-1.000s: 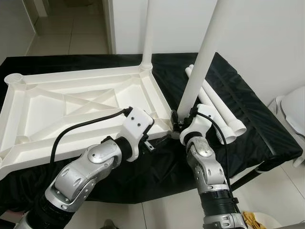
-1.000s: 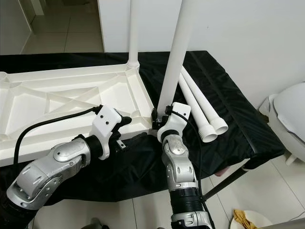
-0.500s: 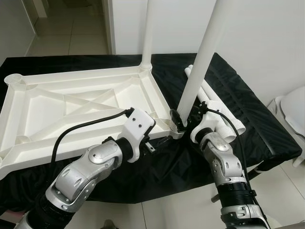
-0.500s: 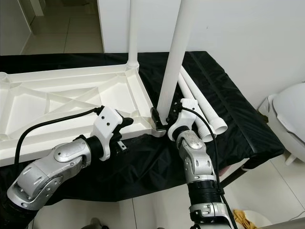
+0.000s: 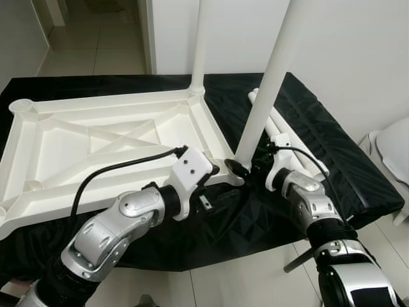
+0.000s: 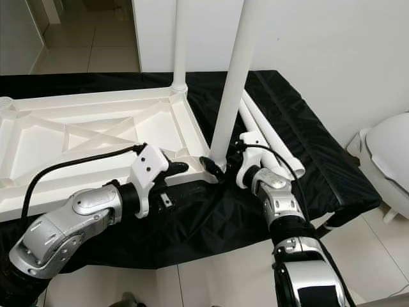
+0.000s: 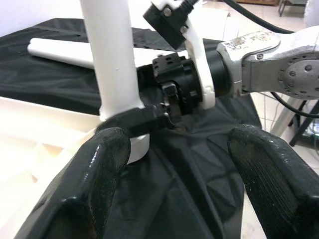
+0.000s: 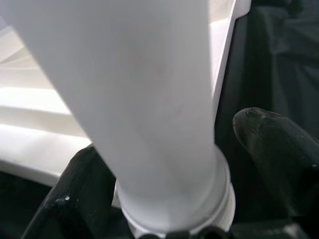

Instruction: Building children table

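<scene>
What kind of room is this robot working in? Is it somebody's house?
Probably a home, though that is a guess. The floor is pale glossy tile, a plain white wall stands behind, and an open doorway leads into a tiled hall. The upturned white plastic children's tabletop lies on a black cloth-covered surface.

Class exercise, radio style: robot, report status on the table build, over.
Right gripper around near leg at its base, corner socket. Left gripper open, beside that corner, holding nothing. Tabletop upside down, far leg fitted. Two spare legs alongside; nothing blocking.
</scene>
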Controlling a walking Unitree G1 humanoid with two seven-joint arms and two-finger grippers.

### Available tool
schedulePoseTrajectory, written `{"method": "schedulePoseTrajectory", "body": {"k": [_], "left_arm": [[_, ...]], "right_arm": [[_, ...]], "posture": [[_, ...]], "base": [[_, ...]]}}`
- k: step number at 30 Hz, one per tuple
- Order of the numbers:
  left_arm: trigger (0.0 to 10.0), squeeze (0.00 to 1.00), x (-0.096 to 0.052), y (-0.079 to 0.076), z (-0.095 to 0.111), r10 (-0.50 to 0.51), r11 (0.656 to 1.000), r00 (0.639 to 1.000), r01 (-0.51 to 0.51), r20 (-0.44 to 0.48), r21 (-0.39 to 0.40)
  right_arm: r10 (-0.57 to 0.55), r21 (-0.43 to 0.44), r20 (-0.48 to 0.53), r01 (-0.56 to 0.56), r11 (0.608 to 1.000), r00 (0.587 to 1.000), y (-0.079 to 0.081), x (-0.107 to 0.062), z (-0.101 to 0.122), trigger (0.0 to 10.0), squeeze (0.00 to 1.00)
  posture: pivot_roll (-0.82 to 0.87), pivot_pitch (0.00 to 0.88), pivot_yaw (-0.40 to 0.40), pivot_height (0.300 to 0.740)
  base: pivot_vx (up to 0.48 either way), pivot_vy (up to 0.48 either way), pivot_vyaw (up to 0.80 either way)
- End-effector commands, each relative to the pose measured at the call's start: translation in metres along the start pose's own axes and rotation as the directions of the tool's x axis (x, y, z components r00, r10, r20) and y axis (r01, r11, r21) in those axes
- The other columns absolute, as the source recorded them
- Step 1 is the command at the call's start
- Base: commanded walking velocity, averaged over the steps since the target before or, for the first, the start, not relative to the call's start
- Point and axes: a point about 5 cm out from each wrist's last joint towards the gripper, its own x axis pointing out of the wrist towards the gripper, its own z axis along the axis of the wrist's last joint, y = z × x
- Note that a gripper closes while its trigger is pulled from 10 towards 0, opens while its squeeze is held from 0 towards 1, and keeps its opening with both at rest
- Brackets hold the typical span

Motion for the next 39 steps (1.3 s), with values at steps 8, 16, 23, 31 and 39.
{"method": "schedulePoseTrajectory", "body": {"k": [8, 16, 23, 31, 39], "left_arm": [[10.0, 0.0, -0.003, -0.004, 0.0, -0.016, 1.0, 1.0, 0.016, -0.003, -0.004], [10.0, 0.0, -0.001, -0.005, 0.0, -0.036, 0.999, 0.999, 0.036, -0.005, -0.005], [10.0, 0.0, -0.001, -0.004, 0.002, -0.035, 0.999, 0.999, 0.035, -0.004, -0.008], [10.0, 0.0, 0.001, -0.003, 0.003, -0.03, 0.999, 1.0, 0.03, 0.002, -0.012], [10.0, 0.0, 0.001, -0.001, 0.003, -0.02, 1.0, 1.0, 0.02, 0.005, -0.013]], "right_arm": [[0.027, -0.042, 0.031, -0.025, 0.999, 0.999, -0.009, 0.008, 0.013, 10.0, 0.0], [0.049, -0.06, 0.041, -0.047, 0.997, 0.998, -0.01, 0.012, 0.015, 3.4, 0.0], [0.076, -0.035, -0.001, -0.076, 0.996, 0.997, -0.009, 0.009, 0.005, 0.0, 0.0], [0.09, 0.019, 0.002, -0.09, 0.996, 0.996, -0.007, 0.006, -0.002, 0.0, 0.0], [-0.054, 0.034, -0.042, 0.056, 0.998, 0.998, -0.008, 0.009, -0.005, 0.0, 0.0]], "posture": [[0.0, 0.0, -0.034, 0.74], [0.0, 0.0, -0.029, 0.74], [0.0, 0.014, -0.03, 0.74], [-0.01, 0.031, -0.034, 0.74], [-0.02, 0.046, -0.031, 0.74]], "base": [[0.0, 0.0, 0.0], [0.0, 0.0, 0.0], [0.0, 0.0, 0.0], [0.0, 0.0, 0.0], [0.0, 0.0, 0.0]]}}
